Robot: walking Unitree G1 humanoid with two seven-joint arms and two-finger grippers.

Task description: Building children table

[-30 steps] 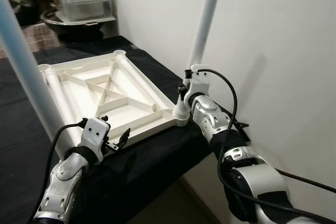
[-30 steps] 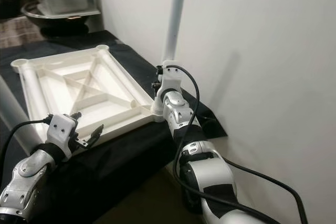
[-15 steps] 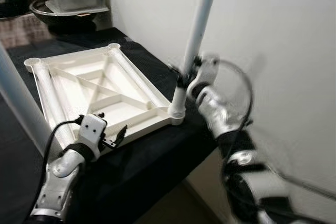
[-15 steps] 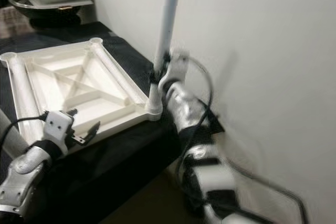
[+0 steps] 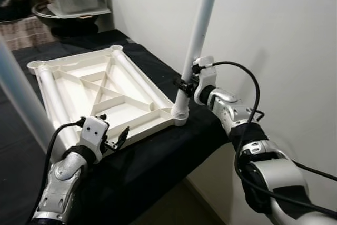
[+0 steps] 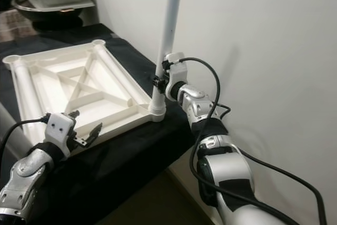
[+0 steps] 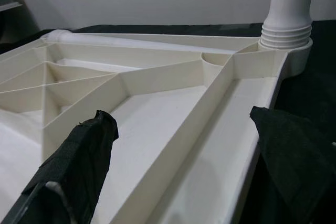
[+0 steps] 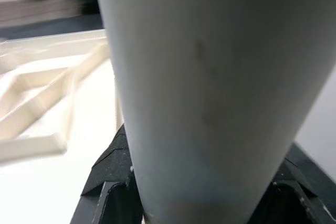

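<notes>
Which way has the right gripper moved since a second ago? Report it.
Yes: the right gripper stays shut on the table leg above the corner socket, but its wrist has swung out from that corner toward the wall.

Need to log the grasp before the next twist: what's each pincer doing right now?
Left pincer: open, holding nothing, at the tabletop frame edge.
Right pincer: closed on the table leg.

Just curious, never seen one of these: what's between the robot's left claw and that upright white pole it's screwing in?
In the left wrist view, the ribbed underside of the tabletop stretches from the open left gripper to the table leg, which the right gripper clamps.
</notes>
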